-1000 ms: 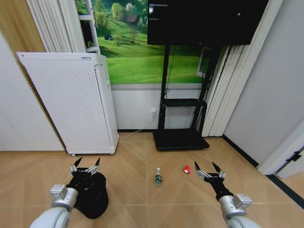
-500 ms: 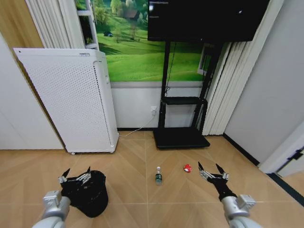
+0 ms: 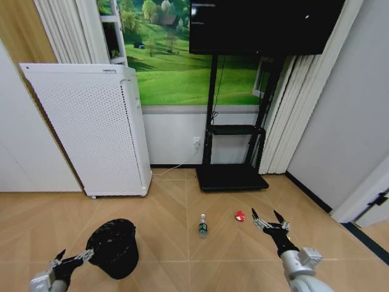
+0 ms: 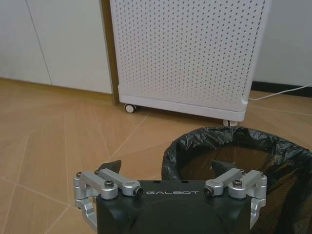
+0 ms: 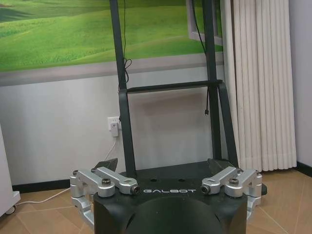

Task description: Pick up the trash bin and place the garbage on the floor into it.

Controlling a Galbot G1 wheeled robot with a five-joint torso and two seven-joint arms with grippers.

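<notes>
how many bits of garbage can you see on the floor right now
2: a green bottle standing mid-floor, right of the trash bin, and a red wad just left of the right gripper. More may be hidden.

Trash bin (image 3: 113, 246): black, lined with crinkled glossy plastic film. Floor (image 3: 182, 213): wood-look planks, smooth, low sheen. Air purifier (image 3: 91, 131): white, matt, finely perforated panels. Left claw (image 4: 165, 170): brushed metal links on a matt black plastic body.
</notes>
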